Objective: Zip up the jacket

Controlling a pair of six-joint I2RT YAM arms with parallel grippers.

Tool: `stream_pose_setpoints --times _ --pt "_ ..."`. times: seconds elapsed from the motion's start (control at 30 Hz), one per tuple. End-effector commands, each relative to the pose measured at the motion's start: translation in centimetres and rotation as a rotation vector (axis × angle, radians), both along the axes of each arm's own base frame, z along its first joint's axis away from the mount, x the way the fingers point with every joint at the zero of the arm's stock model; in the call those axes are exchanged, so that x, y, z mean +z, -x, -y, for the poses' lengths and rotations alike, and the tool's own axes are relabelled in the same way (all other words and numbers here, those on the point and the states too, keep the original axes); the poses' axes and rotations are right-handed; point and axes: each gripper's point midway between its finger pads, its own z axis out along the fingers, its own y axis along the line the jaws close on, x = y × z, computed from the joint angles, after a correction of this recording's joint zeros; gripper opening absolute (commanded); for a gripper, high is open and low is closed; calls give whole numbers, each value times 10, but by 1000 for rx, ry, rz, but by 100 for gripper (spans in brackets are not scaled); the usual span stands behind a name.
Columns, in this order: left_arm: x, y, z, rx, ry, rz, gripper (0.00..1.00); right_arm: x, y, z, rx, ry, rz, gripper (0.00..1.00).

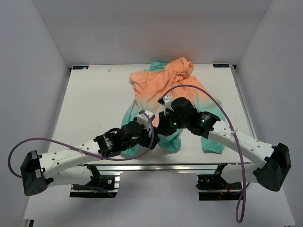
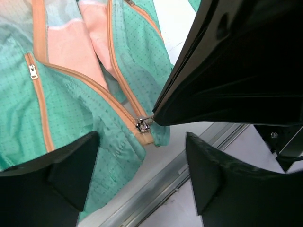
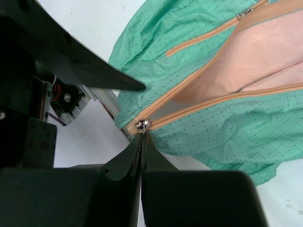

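Right gripper (image 3: 142, 138) pinching zipper pull (image 3: 141, 125) at jacket (image 3: 213, 127) hem.

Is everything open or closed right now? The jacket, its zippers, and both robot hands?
jacket, lying front up, unzipped.
front zipper, open, slider at its bottom end.
pocket zipper, closed.
right gripper, jaws shut on the slider's pull.
left gripper, jaws open, holding nothing.
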Motion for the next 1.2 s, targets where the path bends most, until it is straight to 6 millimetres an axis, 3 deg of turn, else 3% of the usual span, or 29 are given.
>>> stream_pose_setpoints --times 0.0,0.27,0.37,0.47,0.53,0.8,0.9,1.17 --pt "10 -1 8 26 85 -5 80 19 -7 -7 -18 -75 43 0" --pt "4 -6 4 64 48 -16 58 20 -7 -8 -13 -91 50 0" --pt "3 -7 5 65 52 -13 37 17 -6 -8 -8 -88 47 0" --pt "0 -6 4 70 39 -25 6 16 -9 -6 -13 -75 71 0" --pt "1 -5 3 76 38 -35 1 9 -14 -2 -23 -41 94 0" --pt "-2 15 -3 43 49 -133 0 -22 -51 19 -180 187 307 0" --pt "-9 20 -6 58 36 -181 0 -32 -55 18 -207 269 367 0" --pt "-24 21 -16 132 -14 -241 0 -39 -60 26 -286 381 455 0"
